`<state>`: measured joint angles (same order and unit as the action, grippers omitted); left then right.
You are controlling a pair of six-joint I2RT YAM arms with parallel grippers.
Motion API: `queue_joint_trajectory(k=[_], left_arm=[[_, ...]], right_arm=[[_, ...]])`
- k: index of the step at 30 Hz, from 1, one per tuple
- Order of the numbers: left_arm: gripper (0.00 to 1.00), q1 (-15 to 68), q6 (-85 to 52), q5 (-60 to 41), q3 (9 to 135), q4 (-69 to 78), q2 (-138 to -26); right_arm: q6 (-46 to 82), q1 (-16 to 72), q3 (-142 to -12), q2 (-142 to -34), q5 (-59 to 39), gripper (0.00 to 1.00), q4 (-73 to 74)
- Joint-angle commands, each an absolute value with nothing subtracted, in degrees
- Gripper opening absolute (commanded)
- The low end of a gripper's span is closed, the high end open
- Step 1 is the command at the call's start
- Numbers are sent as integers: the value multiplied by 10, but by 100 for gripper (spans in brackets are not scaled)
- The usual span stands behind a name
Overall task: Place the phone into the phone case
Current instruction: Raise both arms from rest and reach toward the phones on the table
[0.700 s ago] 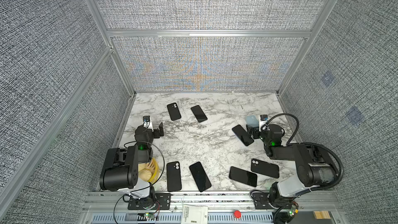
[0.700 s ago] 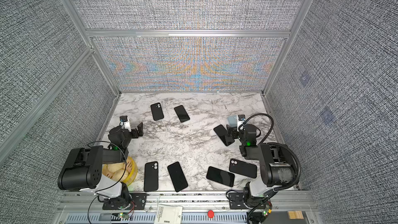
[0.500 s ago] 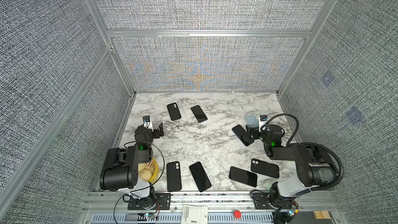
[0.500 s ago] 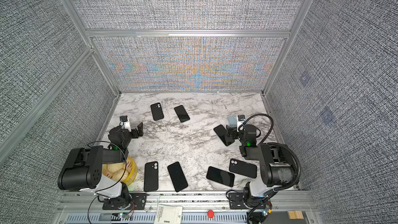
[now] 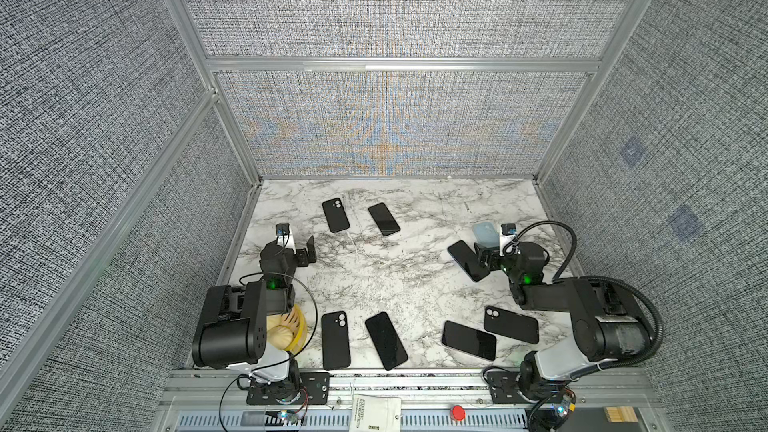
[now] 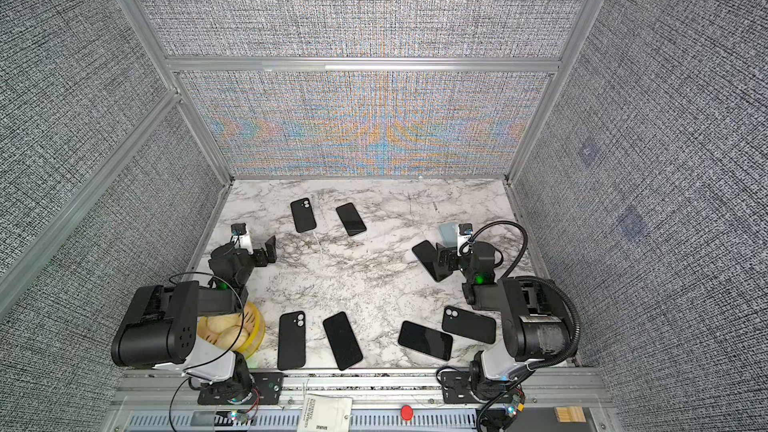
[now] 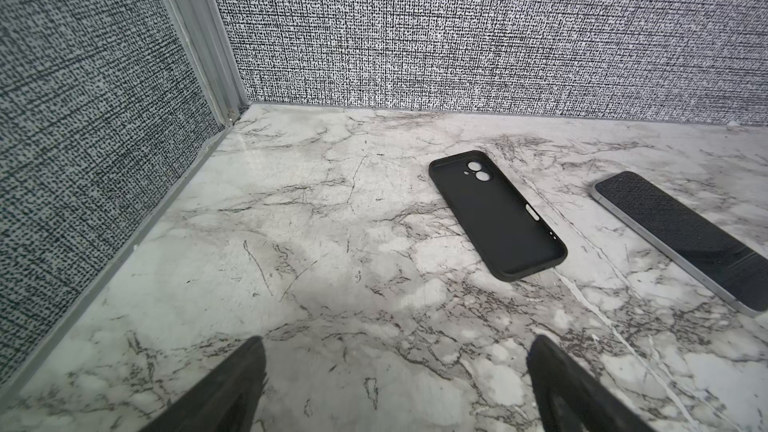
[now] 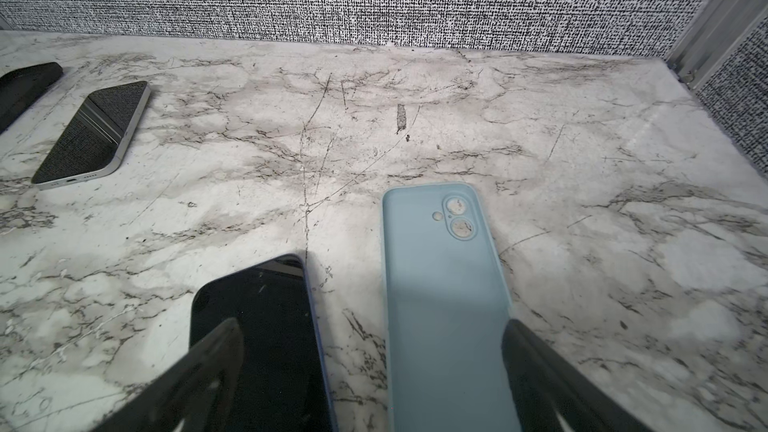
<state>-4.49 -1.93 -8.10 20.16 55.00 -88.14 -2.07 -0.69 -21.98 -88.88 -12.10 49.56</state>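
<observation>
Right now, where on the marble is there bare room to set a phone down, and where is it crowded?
Widest bare patch: the middle of the table, between the far black case with the far phone and the near row. The back right corner is bare too. Crowded: the near edge, four items, and around the light blue case.

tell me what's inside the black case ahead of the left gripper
Nothing: the black case lies open side up, empty, with the marble table showing through its camera cutouts. The table directly beneath it is covered.
</observation>
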Motion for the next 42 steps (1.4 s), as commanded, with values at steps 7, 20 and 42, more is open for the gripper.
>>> queue_joint_trajectory(k=[7,20,42], left_arm=[[99,-45,-17,-89,202,550,-882],[99,-1,-5,70,333,210,-724],[98,192,-261,60,574,-95,-851]], right_arm=[[-17,-8,-220,-886,-103,99,510],[-3,34,-355,-771,20,99,205],[110,210,-556,-888,-28,99,-74]])
